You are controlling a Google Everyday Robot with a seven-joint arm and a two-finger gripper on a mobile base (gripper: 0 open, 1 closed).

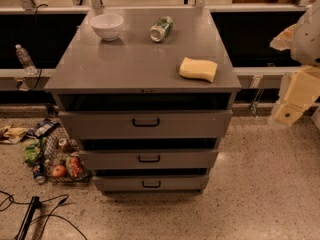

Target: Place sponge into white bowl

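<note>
The pale yellow sponge (198, 69) lies flat near the front right corner of the grey cabinet top (130, 64). The white bowl (107, 26) stands upright and empty at the back left of the same top. My gripper (288, 110) hangs with the pale arm at the right edge of the view. It is off the cabinet's right side, higher than the top and well apart from the sponge. It holds nothing that I can see.
A crushed green-and-white can (161, 28) lies at the back between bowl and sponge. The cabinet has three drawers with dark handles (146, 122). A water bottle (24, 58) stands at the left. Litter (52, 156) and cables (35, 214) lie on the floor.
</note>
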